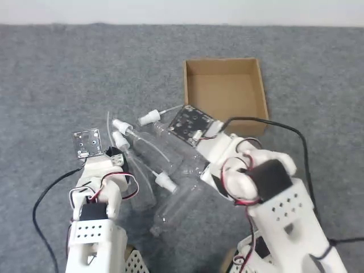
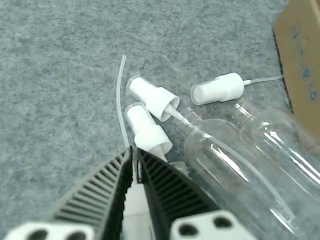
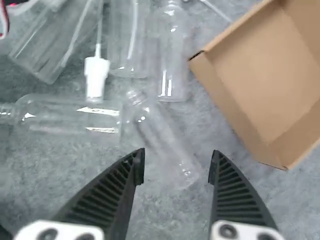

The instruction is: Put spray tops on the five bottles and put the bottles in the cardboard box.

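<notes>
We find the left claw [image 2: 135, 150] clenched, a thin white tube [image 2: 120, 95] meeting its tips. The right claw [image 3: 177, 157] stands released over a clear plastic bottle [image 3: 162, 142] lying on the grey carpeted counter [image 1: 57, 74]. Beyond lie loose white spray tops [image 2: 152, 97]. Farthest stands the open brown cardboard box [image 1: 185, 85].

Grey carpet [image 1: 68, 74], white wall [image 1: 170, 11] behind.

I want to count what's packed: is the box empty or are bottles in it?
Empty. The box shows only its bare brown floor; the bottles lie outside it on the carpet.
</notes>
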{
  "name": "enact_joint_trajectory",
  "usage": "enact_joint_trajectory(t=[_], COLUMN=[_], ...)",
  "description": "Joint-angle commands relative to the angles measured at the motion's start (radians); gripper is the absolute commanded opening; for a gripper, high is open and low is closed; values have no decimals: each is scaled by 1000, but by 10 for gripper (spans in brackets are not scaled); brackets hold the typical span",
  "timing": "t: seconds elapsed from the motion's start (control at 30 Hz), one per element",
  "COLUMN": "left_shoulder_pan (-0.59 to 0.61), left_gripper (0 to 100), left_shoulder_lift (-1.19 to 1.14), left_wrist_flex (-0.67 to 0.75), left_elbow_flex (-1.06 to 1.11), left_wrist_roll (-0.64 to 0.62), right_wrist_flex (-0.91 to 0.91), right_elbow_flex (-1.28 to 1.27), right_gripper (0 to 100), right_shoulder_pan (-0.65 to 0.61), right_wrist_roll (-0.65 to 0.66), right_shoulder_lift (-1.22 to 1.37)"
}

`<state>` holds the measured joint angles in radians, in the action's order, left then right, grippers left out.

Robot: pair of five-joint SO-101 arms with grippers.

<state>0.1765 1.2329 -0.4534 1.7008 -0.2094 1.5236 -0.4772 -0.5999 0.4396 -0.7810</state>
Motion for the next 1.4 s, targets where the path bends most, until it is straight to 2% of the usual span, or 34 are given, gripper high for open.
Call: enact_joint_trajectory(t=[0.0, 0.47, 0.97, 1.13, 1.37], left_shoulder_pan=[0, 0, 0, 0, 0], left_gripper=[12, 12, 12, 12, 12], left_shoulder_lift=[17, 17, 17, 17, 17], left_wrist_flex=[-2, -2, -2, -2, -2], left_elbow_flex=[-15, -15, -15, -15, -15], left_wrist_roll=[6, 6, 6, 6, 6], right_wrist_flex=[-16, -22, -22, -22, -22], right_elbow_flex=[57, -25, -28, -28, -40], right_gripper=[184, 187, 190, 274, 275], right_shoulder_pan=[-56, -151, -153, -153, -151], right_wrist_roll=[-8, -6, 0, 0, 55], right_shoulder_lift=[79, 154, 157, 157, 159])
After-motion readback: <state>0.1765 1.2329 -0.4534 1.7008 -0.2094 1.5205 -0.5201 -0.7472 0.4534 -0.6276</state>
